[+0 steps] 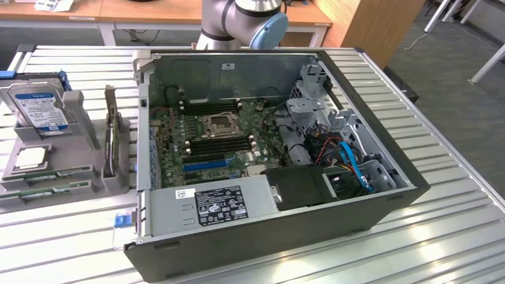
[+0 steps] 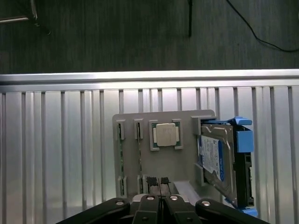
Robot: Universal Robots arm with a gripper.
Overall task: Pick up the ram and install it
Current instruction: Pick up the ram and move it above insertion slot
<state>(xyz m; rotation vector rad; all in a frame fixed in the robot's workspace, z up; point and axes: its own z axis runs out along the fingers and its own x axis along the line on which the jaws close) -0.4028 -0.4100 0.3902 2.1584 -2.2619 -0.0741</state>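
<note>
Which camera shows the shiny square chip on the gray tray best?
The wrist view shows it best. It looks straight down on the square chip, whole and unblocked, seated in the gray tray. The exterior view shows the same chip at a slant, far on the exterior view's left, near the hard drive.

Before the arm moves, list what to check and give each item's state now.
1. Gripper empty: ok, it holds nothing.
2. Fingers open for a pick: not ok, they are shut.
3. Ram sticks in the gray holder: ok, both lie in their grooves.
4. Computer case open: ok, the motherboard is exposed.
5. Memory slot free: ok, the motherboard has empty ones.
</note>
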